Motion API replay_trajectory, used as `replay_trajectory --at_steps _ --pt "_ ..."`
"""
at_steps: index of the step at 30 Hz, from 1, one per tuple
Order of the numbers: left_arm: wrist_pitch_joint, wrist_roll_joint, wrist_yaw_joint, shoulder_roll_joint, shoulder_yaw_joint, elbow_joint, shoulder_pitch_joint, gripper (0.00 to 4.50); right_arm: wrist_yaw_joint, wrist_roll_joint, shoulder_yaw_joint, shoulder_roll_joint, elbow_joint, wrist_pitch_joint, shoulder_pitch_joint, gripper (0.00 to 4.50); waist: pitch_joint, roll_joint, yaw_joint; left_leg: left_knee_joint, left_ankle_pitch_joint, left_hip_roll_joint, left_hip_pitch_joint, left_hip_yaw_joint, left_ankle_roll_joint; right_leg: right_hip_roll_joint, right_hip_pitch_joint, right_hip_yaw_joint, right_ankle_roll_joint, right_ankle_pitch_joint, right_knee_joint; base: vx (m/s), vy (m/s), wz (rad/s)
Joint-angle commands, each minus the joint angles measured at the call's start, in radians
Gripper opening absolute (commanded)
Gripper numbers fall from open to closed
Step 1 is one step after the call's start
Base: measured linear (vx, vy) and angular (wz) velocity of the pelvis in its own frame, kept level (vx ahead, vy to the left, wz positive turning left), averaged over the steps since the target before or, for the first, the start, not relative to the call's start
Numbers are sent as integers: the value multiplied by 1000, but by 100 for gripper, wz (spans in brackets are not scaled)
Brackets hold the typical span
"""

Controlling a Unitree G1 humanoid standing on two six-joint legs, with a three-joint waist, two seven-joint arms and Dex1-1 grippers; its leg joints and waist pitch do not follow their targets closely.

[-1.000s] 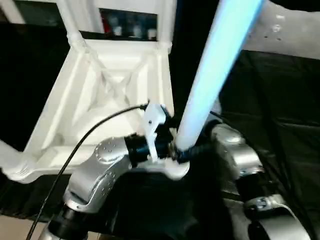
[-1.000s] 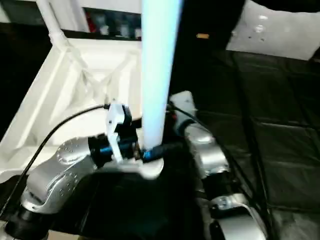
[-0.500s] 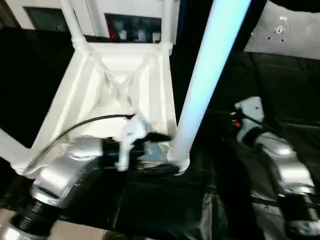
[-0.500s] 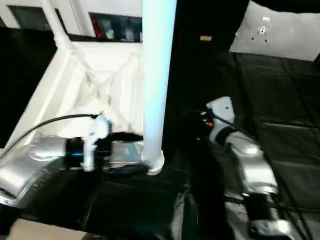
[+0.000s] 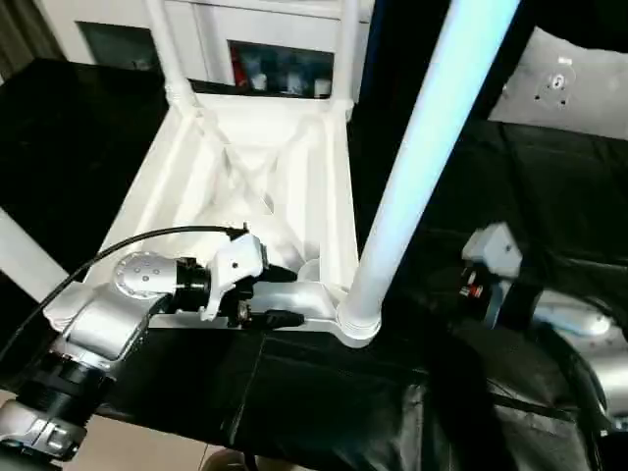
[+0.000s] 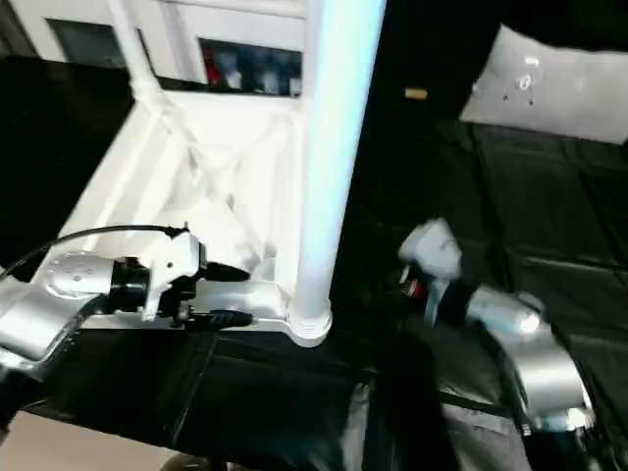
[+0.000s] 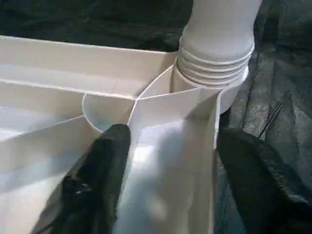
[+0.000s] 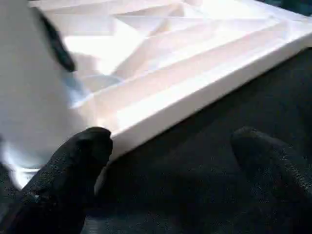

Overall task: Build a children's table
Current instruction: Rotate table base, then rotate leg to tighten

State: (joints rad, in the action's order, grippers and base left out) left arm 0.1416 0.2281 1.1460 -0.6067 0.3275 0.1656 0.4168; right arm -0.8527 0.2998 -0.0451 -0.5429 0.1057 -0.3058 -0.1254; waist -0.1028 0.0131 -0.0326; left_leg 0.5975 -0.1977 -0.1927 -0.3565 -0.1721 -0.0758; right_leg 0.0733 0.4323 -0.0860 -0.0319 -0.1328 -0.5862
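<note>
Black mat (image 5: 324, 392), tabletop (image 5: 245, 186) rim (near corner) between left gripper (image 7: 168, 161) fingers.

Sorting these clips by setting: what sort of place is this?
Likely an indoor lab or workshop: a white cabinet with glass doors holding bottles stands behind, black sheeting covers the work surface, and an upturned tabletop lies on it.

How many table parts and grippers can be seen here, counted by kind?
Tabletop: 1
Legs: 4
Grippers: 2, the left gripper and the right gripper
Total: 7
</note>
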Motion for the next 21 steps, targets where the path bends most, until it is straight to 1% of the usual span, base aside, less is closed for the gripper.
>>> replay_trajectory --at_steps 1,2,3,4,5,6,7,8,9,10,11,12,13,14,15,16,17,18,19,20,21 --pt "-14 -3 30 -2 7 -9 0 299 -47 35 -13 -33 65 -20 37 450 92 0 -7 -60 -150 -26 3 0 69 58 -77 51 -142 -368 70 0 0 0" --pt "-9 3 43 -3 11 -14 -2 285 -70 46 -21 -47 92 -25 58 450 90 1 -8 -62 -165 -26 1 0 68 56 -77 50 -125 -406 74 0 0 0" --pt "-1 6 51 -4 14 -22 -5 272 -92 52 -28 -60 117 -25 77 450 89 -10 -10 -62 -195 -26 8 0 62 57 -72 48 -111 -456 87 0 0 0" --pt "11 14 64 -10 17 -35 -8 264 -102 52 -31 -71 129 -27 87 450 85 -4 -9 -64 -225 -25 8 3 56 55 -71 44 -93 -511 90 0 0 0" --pt "19 22 80 -13 22 -46 -13 260 -114 52 -34 -86 143 -25 104 450 81 -40 -13 -66 -258 -24 17 7 47 58 -65 40 -88 -553 94 0 0 0" --pt "19 24 83 -11 22 -46 -13 248 -117 51 -34 -90 145 -24 108 450 82 -19 -4 -66 -282 -24 18 8 47 56 -70 34 -76 -574 106 0 0 0" --pt "13 22 79 -6 24 -48 -22 248 -121 47 -33 -92 145 -12 123 450 82 -19 -4 -66 -282 -24 18 8 47 56 -70 34 -76 -574 106 0 0 0" --pt "9 20 79 0 26 -45 -24 238 -107 37 -31 -94 150 -19 125 450 77 -14 1 -66 -299 -19 12 10 47 53 -68 28 -51 -625 111 0 0 0" --pt "-2 8 74 12 31 -29 -22 220 -93 35 -26 -93 167 -38 125 450 73 -13 5 -57 -317 -12 21 8 46 55 -58 20 -17 -710 129 0 0 0" --pt "-8 3 78 18 34 -18 -19 220 -89 52 -21 -91 186 -61 123 450 75 -14 7 -53 -313 -8 22 10 43 58 -59 15 6 -745 137 0 0 0" --pt "-8 0 86 23 36 -5 -15 203 -90 71 -19 -91 202 -81 122 450 73 -11 8 -54 -312 -7 20 12 44 55 -59 13 15 -748 140 0 0 0" --pt "-7 0 87 24 37 -3 -15 203 -92 75 -19 -91 204 -84 122 450 73 -14 8 -54 -316 -6 21 13 45 53 -58 8 24 -753 143 0 0 0" --pt "6 8 100 31 34 6 -14 193 -102 81 -27 -100 211 -89 125 450 74 -22 14 -54 -340 -7 21 18 45 53 -63 -7 51 -763 151 0 0 0" --pt "14 13 101 35 33 5 -15 178 -104 73 -32 -105 209 -83 126 450 73 -25 17 -57 -355 -11 22 21 45 53 -64 -13 53 -759 156 0 0 0" --pt "21 11 94 44 32 10 -12 178 -103 63 -36 -109 202 -77 125 450 67 -30 27 -61 -406 -18 30 27 45 52 -66 -31 50 -741 168 0 0 0" --pt "20 -3 83 49 38 18 -8 159 -102 60 -36 -109 199 -75 124 450 64 -36 33 -66 -443 -25 36 33 44 52 -70 -43 43 -721 171 0 0 0" --pt "7 -31 64 55 48 34 -2 148 -98 60 -35 -106 198 -75 123 450 59 -49 44 -78 -534 -43 45 43 38 49 -82 -65 35 -673 175 0 0 0" --pt "-3 -47 52 59 53 45 2 139 -97 60 -35 -104 198 -76 122 450 44 -62 52 -122 -690 -81 36 63 17 35 -108 -78 16 -554 132 0 0 0" --pt "-9 -57 45 61 56 52 5 132 -95 59 -35 -103 199 -76 122 450 44 -67 44 -161 -764 -113 7 80 5 38 -144 -56 -3 -435 41 -81 18 0" --pt "-42 -93 8 76 60 88 17 132 -82 49 -40 -100 203 -81 120 450 33 -76 -22 -218 -880 -133 -53 55 -9 32 -158 -6 -21 -246 -112 -81 18 0" --pt "-53 -112 -24 87 57 111 26 113 -77 43 -42 -100 207 -83 120 450 49 -21 6 -137 -753 -70 57 8 3 33 -67 54 -1 -433 -53 0 -50 9"
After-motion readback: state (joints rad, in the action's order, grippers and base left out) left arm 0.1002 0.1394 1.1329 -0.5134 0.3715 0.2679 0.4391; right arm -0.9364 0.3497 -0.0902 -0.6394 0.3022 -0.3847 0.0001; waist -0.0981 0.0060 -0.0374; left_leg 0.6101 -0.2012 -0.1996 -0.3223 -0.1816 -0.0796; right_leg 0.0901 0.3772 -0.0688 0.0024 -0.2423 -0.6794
